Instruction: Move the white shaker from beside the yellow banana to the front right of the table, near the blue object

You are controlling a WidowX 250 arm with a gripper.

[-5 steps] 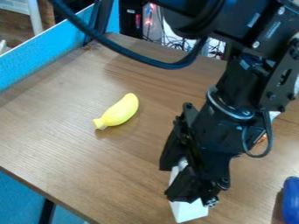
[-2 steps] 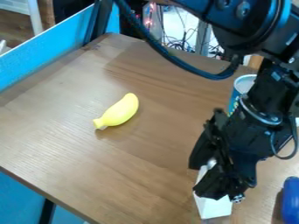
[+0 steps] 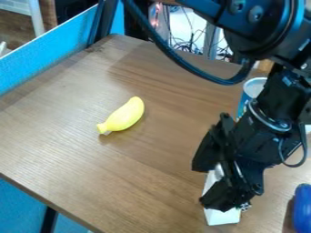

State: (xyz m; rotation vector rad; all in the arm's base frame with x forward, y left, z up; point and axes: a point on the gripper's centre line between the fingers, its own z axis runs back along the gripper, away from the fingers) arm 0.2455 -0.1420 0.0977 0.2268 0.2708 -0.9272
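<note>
The gripper [image 3: 213, 187] is open around a white block [image 3: 222, 215], which pokes out below its fingers. A yellow banana [image 3: 123, 116] lies apart on the tabletop [image 3: 79, 150].

The black robot arm [image 3: 258, 27] comes in from the far right and bends down at its wrist [image 3: 267, 118], a dark cable [image 3: 188, 68] looping beside it. The gripper [image 3: 209, 184] hangs tilted toward the near left, its two fingers spread open.
</note>
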